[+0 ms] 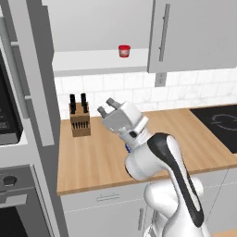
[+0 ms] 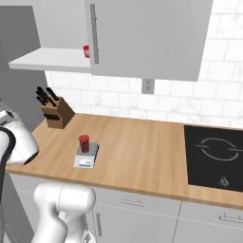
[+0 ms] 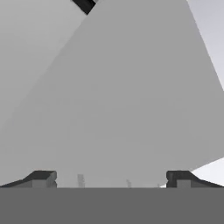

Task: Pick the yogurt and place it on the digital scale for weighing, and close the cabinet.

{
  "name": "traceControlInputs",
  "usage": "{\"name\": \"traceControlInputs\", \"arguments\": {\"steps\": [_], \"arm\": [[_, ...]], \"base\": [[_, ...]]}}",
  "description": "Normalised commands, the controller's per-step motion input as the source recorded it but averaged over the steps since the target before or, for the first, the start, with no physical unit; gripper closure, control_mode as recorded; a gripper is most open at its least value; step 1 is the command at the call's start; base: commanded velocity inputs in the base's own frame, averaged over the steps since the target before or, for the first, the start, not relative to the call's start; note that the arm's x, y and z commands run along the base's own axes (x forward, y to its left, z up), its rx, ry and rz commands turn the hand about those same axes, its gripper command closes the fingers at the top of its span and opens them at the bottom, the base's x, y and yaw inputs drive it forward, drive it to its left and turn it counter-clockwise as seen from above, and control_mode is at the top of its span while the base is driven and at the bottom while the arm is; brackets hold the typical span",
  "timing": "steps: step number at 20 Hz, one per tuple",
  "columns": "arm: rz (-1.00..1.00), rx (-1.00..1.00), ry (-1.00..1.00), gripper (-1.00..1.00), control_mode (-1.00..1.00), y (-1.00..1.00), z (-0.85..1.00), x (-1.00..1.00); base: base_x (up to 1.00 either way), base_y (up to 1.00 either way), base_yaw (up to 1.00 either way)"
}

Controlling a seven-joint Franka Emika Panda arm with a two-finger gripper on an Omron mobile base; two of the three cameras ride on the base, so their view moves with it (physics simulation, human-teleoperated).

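Yogurt [image 2: 84, 143], one small dark red cup, stands upright on the grey platform of the single digital scale [image 2: 87, 157], which sits on the wooden tabletop [image 2: 142, 156] toward its left, near side in the right base view. One wooden knife block [image 2: 57, 114] with several dark handles stands farther back and to the left of the scale, near the tiled wall. One black cooktop [image 2: 216, 159] is set into the tabletop at the right, well apart from the scale.

One light grey wall cabinet [image 1: 194, 34] hangs above the tabletop. Its right door is flat against the front with one slim vertical bar handle [image 1: 163, 32] showing; its left half is open, so the white shelf [image 1: 92, 60] is exposed. On that shelf stands one brighter red cup with a pale band [image 1: 123, 51], close to the edge of the closed door. The open left door [image 1: 30, 69] juts toward the camera at the left of the left base view.

One end effector [image 1: 106, 106] is raised above the tabletop in the left base view, just right of the knife block, its two fingers spread apart with nothing between them. In the hand view the two dark fingertips [image 3: 41, 178] sit wide apart at the bottom, facing a plain grey surface too featureless to identify. One wall outlet [image 2: 147, 86] sits on the tiles below the cabinet.
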Motion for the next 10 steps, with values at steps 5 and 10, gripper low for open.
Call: {"name": "traceControlInputs", "arguments": {"steps": [5, 10], "arm": [[-0.1, -0.02, -0.08, -1.0, -1.0, 0.12, 0.1, -1.0], [-0.45, -0.15, -0.26, -1.0, -1.0, 0.18, 0.02, -1.0]], "base": [[0.0, 0.0, 0.0], [0.0, 0.0, 0.0]]}}
